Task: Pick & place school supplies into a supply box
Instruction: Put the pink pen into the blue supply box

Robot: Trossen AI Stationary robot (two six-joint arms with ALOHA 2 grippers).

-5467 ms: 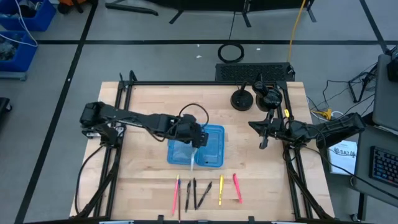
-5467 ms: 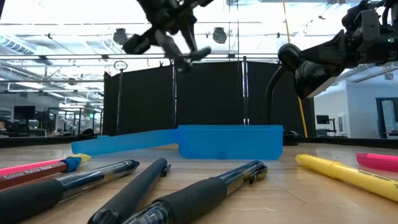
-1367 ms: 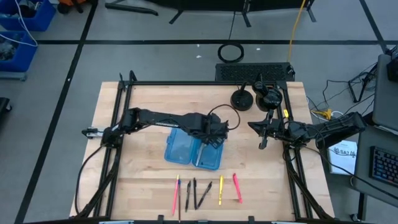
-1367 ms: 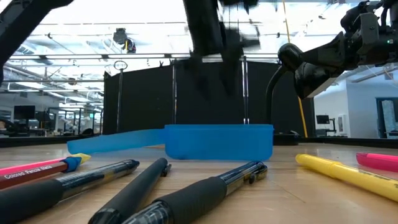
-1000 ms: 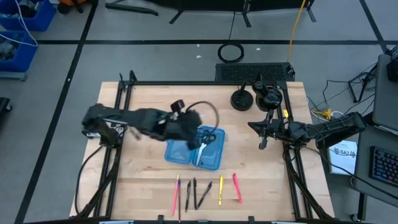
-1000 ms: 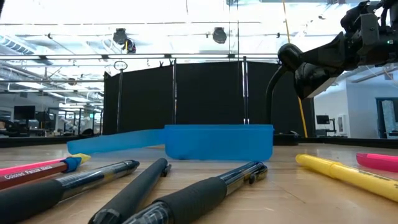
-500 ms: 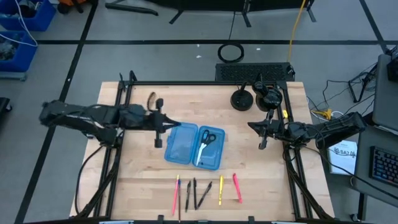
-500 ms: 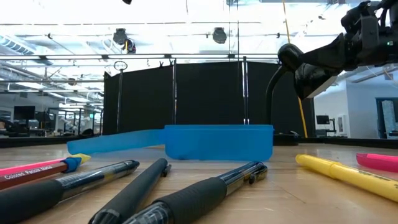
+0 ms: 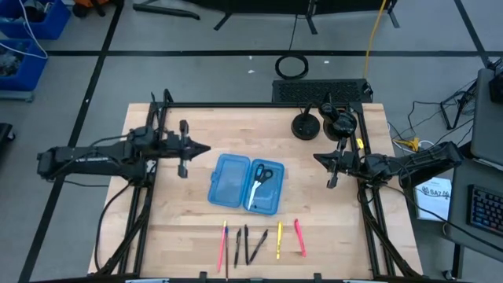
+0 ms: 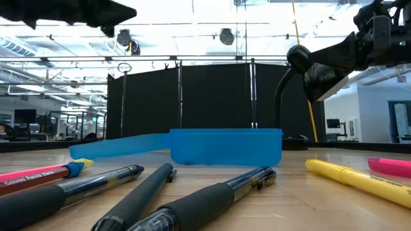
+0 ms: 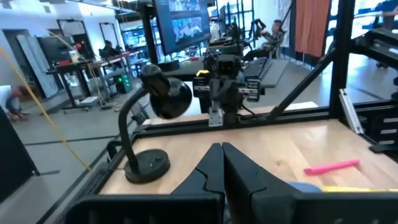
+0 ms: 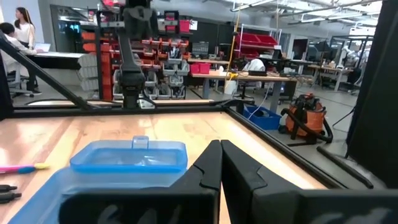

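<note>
Now scissors (image 9: 258,183) inside open blue supply box (image 9: 228,181), both grippers' fingers closed and empty.

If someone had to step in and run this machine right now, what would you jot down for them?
Left tool: shut, empty, over the table's left side.
Right tool: shut, empty, waiting at the right edge.
Supply box: open mid-table, scissors in its right half.
Done: scissors in.
Left: the pens and pencils, lying in a row at the front edge, must go into the box.
</note>
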